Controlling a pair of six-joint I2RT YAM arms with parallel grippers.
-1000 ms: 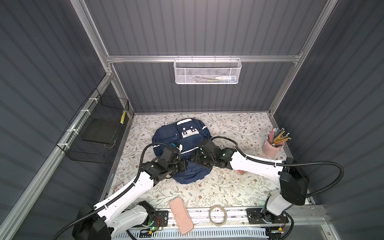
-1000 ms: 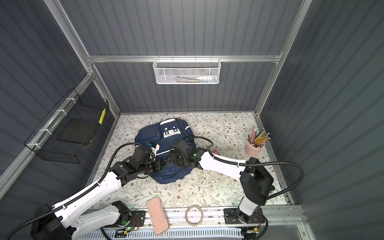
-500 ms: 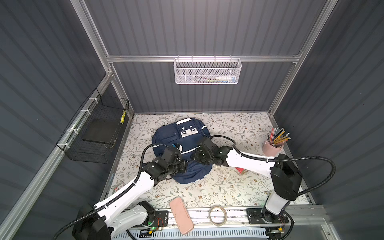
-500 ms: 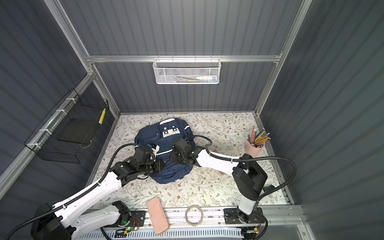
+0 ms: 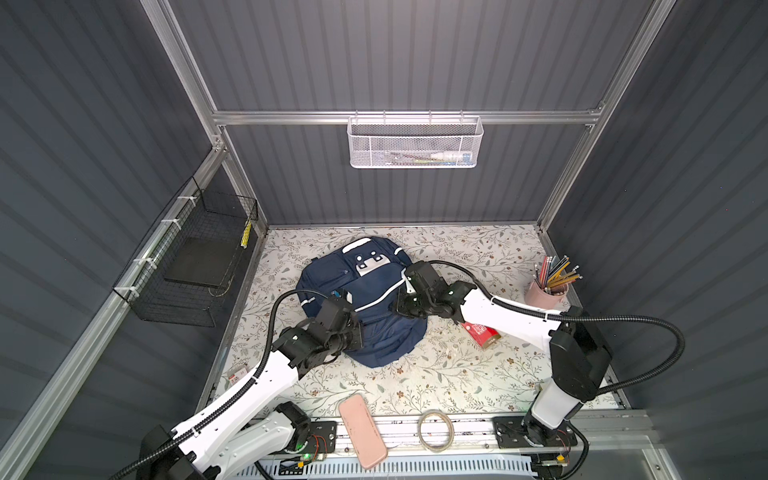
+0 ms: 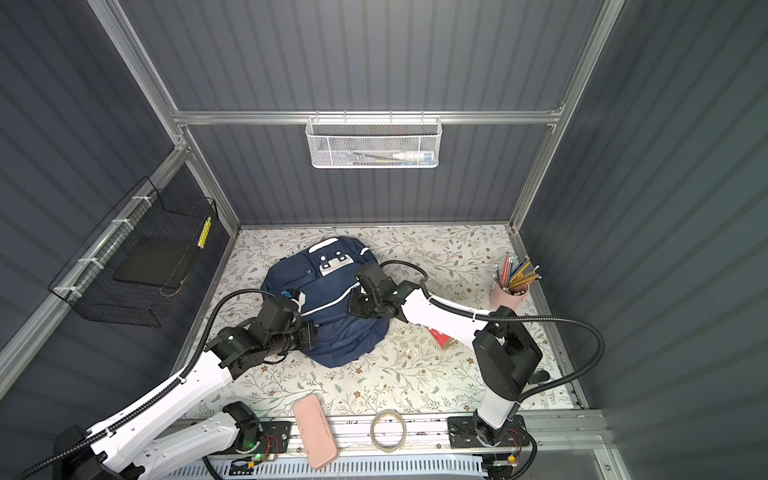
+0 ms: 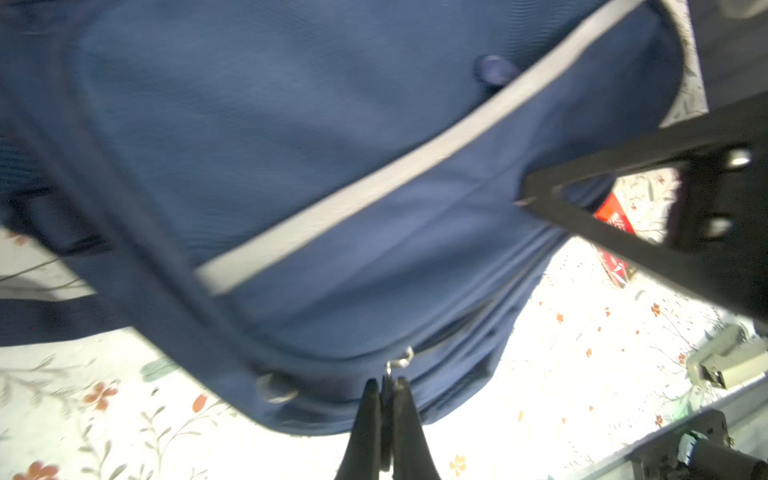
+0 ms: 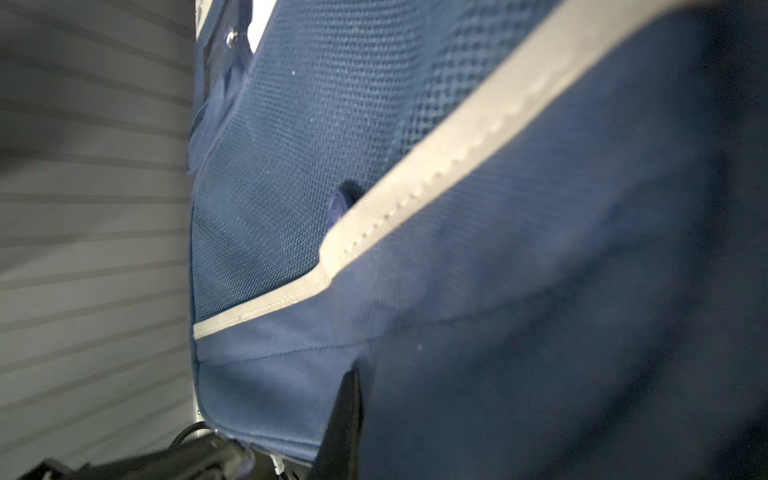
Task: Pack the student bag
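1. The student bag (image 5: 374, 291) is lying flat near the middle of the floral table cover (image 5: 457, 374), slightly toward the back wall. Its front, with the white patches, is facing up in both top views.
2. A white stripe (image 7: 374, 187) is running diagonally across the navy fabric in the left wrist view.
3. The left gripper (image 7: 386, 386) is reaching the bag's near-left edge. Its jaws are pinching together on a small metal zipper pull (image 7: 395, 365) along the bag's seam.
4. The right gripper (image 5: 400, 306) is pressing into the bag's right side, just below the stripe. Its jaws are drawn together and appear to be nipping a fold of the navy fabric.
5. In the right wrist view only one finger (image 8: 345, 419) is showing. The fabric is hiding the other one.
6. A red carton (image 5: 482, 332) is lying just beside the bag, partly under the right arm.
7. A pink cup of pencils (image 5: 540, 293) is standing near the right wall, well apart from the bag.
8. A pink oblong case (image 5: 362, 432) and a roll of tape (image 5: 435, 430) are resting at the front edge, between the two arm bases.
9. A white mesh basket (image 5: 415, 143) is hanging on the back wall and a black wire basket (image 5: 187, 266) on the left wall.
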